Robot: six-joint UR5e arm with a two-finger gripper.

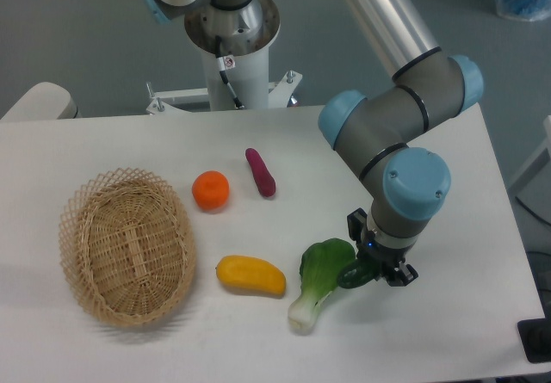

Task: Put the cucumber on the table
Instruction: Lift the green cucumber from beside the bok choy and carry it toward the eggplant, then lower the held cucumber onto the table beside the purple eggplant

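Cucumber (356, 273) mostly hidden beneath the hand (375, 267).

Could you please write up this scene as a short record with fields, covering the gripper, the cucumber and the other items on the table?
gripper: two-finger gripper low over the right part of the white tabletop, shut on the cucumber
cucumber: small dark green glossy cucumber held in the gripper, right beside the bok choy; whether it touches the tabletop cannot be told
bok choy: light-green leafy bok choy with white stem
other produce: yellow mango-shaped fruit, orange round fruit, purple stubby vegetable
basket: oval wicker basket, left side, empty
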